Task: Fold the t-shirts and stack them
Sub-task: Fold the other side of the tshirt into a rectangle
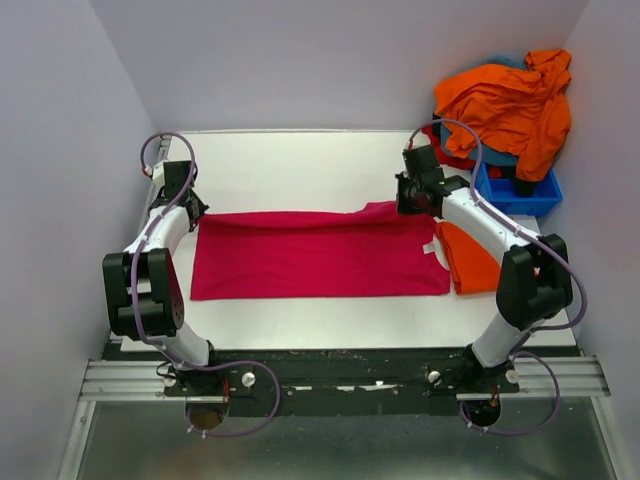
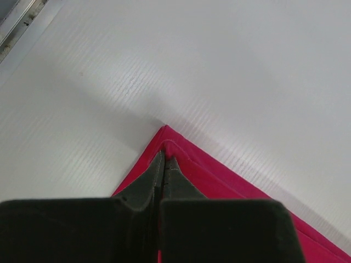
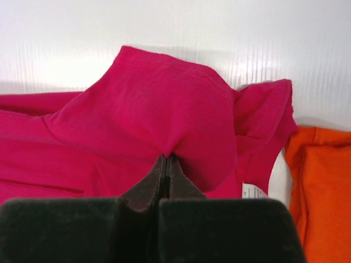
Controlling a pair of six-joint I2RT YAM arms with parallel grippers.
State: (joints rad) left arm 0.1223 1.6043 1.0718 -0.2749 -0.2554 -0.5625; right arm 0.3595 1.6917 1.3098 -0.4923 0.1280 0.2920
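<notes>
The magenta-pink t-shirt (image 1: 315, 255) lies as a long flat band across the table's middle. My left gripper (image 1: 190, 205) is shut on its far left corner (image 2: 167, 143), held up over the table. My right gripper (image 1: 415, 195) is shut on a raised bunch of the same shirt (image 3: 164, 115) near the far right edge; its white neck label (image 3: 252, 190) shows beside it. A folded orange t-shirt (image 1: 468, 258) lies flat at the right, partly under my right arm. More orange (image 1: 510, 100), teal and red shirts are heaped in the bin.
A blue plastic bin (image 1: 520, 192) stands at the back right corner, piled high with shirts. White walls close in on the left, back and right. The table's white surface (image 1: 300, 165) runs behind the pink shirt.
</notes>
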